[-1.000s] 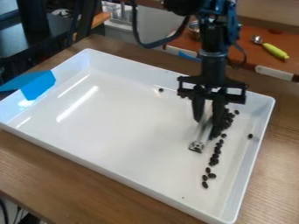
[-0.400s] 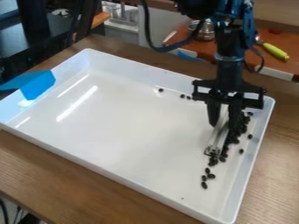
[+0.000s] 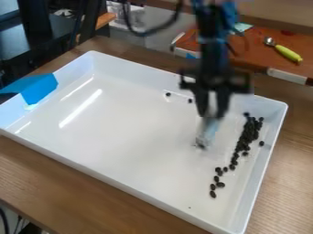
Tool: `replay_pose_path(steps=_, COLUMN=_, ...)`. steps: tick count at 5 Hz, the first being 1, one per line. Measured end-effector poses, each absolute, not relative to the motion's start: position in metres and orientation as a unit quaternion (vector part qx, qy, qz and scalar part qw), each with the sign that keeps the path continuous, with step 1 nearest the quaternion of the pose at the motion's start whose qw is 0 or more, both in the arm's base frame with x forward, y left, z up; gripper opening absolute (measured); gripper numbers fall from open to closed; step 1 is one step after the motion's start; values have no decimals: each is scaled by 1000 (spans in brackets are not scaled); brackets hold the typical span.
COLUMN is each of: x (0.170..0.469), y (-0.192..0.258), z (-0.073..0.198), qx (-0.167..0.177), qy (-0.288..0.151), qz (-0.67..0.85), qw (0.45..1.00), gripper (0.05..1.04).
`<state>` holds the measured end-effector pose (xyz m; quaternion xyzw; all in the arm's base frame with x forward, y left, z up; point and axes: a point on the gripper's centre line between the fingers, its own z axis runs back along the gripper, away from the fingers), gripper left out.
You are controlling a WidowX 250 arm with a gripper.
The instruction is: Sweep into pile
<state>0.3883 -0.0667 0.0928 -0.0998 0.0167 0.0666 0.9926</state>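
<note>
- Sweeping tool (image 3: 208, 130): pale, slim, in the hand (image 3: 212, 114), which is closed on its upper part; outline blurred.
- Position: over the tray (image 3: 122, 137), right of its middle in this view, left of the main strip of dark beans (image 3: 247, 135) and apart from it. Contact with the tray floor: cannot tell.
- Orientation of tool: long axis slopes from the fingers down and slightly left in view, lower end toward the near side. Lean roughly matches that of the strip.
- Probable reason for the hold: gripped high, the tool leaves its lower end free to push beans while the hand keeps above the tray floor.
- Strip: long axis runs from upper right to lower left, roughly along the right wall; thick at the far end, thinning to loose beans at the near end.
- Outliers: 1 stray bean (image 3: 168, 94) and 1 further bean (image 3: 190, 101) near the far wall; 1 lone bean (image 3: 261, 143) by the right wall. A dark spot at the tool's lower end: bean or tool part, cannot tell.
- Tray sits on the wooden bench (image 3: 61, 183); its walls should keep pushed beans in.
- Judgement: partly gathered, a line more than a pile. Next, bring in the strays and thin tail; too hard a push could scatter them.
</note>
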Motion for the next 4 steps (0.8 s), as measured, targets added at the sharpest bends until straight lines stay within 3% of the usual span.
replay_pose_path(steps=2, x=387, y=-24, z=115, qx=-108, qy=-1, qz=66, qw=992, gripper=336)
replay_pose_path(steps=4, x=389, y=24, z=105, qx=-64, qy=-23, qz=80, qw=994, gripper=336)
